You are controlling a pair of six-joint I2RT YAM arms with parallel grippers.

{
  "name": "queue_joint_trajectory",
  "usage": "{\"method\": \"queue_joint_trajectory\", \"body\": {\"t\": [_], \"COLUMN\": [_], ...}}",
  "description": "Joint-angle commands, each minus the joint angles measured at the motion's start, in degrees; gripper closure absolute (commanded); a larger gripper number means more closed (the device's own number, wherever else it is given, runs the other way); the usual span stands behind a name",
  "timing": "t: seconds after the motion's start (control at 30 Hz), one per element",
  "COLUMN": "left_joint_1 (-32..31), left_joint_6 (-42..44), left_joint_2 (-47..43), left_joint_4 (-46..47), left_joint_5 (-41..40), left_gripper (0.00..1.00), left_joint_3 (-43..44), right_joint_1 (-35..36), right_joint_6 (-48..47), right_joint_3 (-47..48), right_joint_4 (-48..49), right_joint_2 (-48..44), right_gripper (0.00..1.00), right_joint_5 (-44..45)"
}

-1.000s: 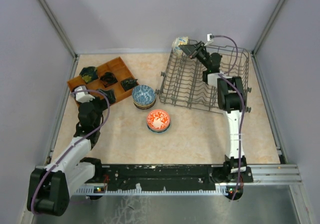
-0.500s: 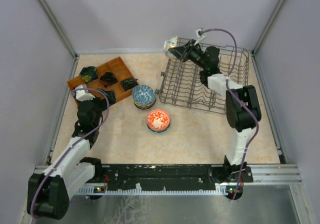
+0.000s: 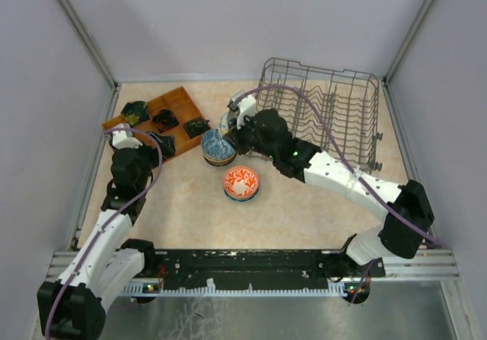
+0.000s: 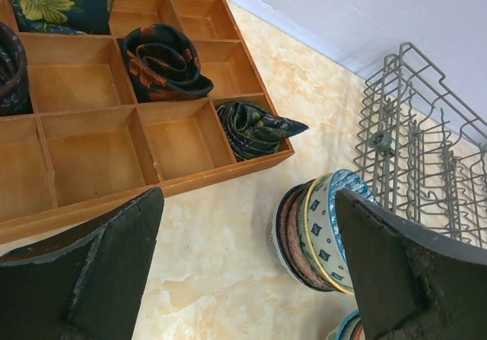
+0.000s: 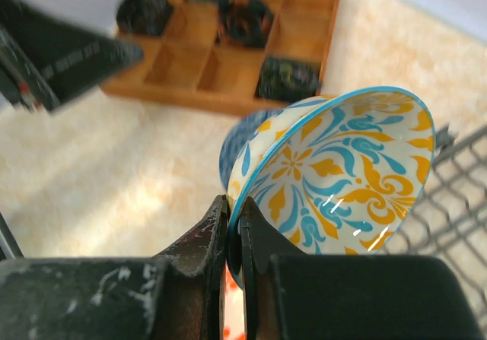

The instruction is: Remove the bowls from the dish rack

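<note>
Bowl (image 5: 342, 165) rim pinched in R end effector (image 5: 234, 217), tilted, near bowl stack (image 3: 218, 151).

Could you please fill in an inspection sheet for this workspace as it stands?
Surface: beige marbled table, no spills seen.
Job's things: grey wire dish rack, no bowls seen inside; stack of patterned ceramic bowls; orange-and-white bowl beside it; yellow-and-teal patterned bowl held near the stack.
Clutter: brown wooden compartment tray holding rolled dark cloths.
Grippers: left gripper open, empty; right gripper shut on the yellow-and-teal bowl's rim.
Cables: purple cables along both arms.
Surroundings: plain grey walls, metal frame posts.
</note>
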Motion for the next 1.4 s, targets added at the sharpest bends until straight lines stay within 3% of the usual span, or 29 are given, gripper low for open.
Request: {"method": "queue_joint_trajectory", "body": {"t": [0.0,0.13,0.53,1.3,1.37], "left_joint_1": [0.3,0.3,0.3,0.3,0.3], "left_joint_6": [0.4,0.5,0.6,1.1,1.1], "left_joint_2": [-0.6,-0.6,-3.0,-4.8,-4.7], "left_joint_4": [-5.4,-7.5,-8.2,-9.0,-8.7], "left_joint_5": [1.2,1.0,0.4,-1.4,-1.4], "left_gripper": [0.01,0.01,0.01,0.01,0.01], "left_joint_3": [3.4,4.5,4.4,4.1,4.1], "right_joint_1": [6.8,12.6,19.5,19.8,19.7], "right_joint_6": [-3.7,-3.0,-0.3,0.7,0.9], "right_joint_3": [2.7,6.2,14.0,20.0,20.1], "right_joint_4": [-14.4,-24.5,-38.5,-44.4,-44.4], "right_joint_2": [-2.0,0.8,8.8,19.9,20.2], "right_gripper": [1.00,1.00,1.00,1.00,0.97], "right_joint_5": [15.6,21.7,23.6,23.1,23.0]}}
